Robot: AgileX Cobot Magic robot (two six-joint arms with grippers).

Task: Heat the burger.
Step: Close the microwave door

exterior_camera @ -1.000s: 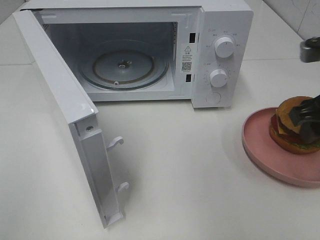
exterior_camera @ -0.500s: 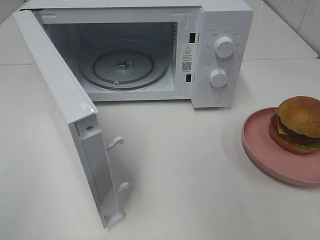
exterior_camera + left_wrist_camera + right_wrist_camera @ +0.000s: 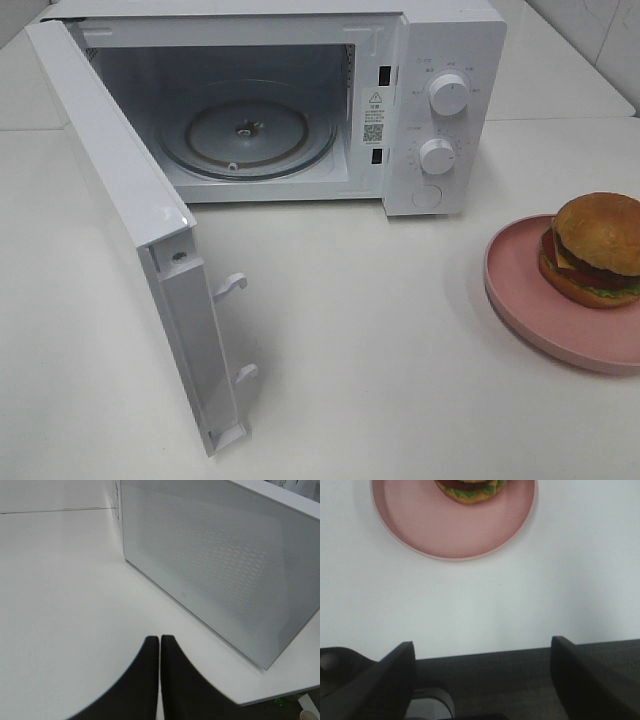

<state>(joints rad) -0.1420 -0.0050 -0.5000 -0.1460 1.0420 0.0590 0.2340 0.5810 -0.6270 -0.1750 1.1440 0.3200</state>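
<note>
- A second ago the right claw was down on the burger (image 3: 597,248) at the right edge of the high view; now no arm shows there at all, and the burger sits bare on the pink plate (image 3: 530,300), in the same spot.
- In the right wrist view the right claw (image 3: 482,670) has its two dark fingers (image 3: 395,672) spread wide apart with nothing between them. Only white tabletop (image 3: 480,595) lies in the gap, and the plate with the burger's lower edge is well away at the top of that frame.
- My reading: the pick-up is over. The burger has been set down on the plate, and the right claw has let it go and drawn back.
- The left claw (image 3: 159,652) shows at the bottom centre of its wrist view with its fingers pressed together, holding nothing, just off the outer face of the microwave door (image 3: 220,565).
- The microwave (image 3: 440,60) fills the upper part of the high view, its door swung fully open toward the lower left, the glass turntable (image 3: 245,135) inside bare.
- Between plate and oven mouth lies open tabletop, so nothing blocks the path. The control panel with two knobs (image 3: 448,93) stands nearest the plate.
</note>
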